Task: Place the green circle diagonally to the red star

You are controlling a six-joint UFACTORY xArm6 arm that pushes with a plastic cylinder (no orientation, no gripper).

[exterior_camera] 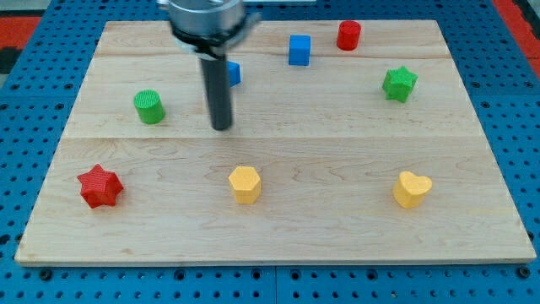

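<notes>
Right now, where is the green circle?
The green circle sits at the view's left, above the red star, left of my tip.

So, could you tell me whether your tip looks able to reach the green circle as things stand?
Probably yes. My tip sits to the view's right of the green circle, slightly lower, with only bare board between them. The blue block behind the rod lies off that line.
</notes>
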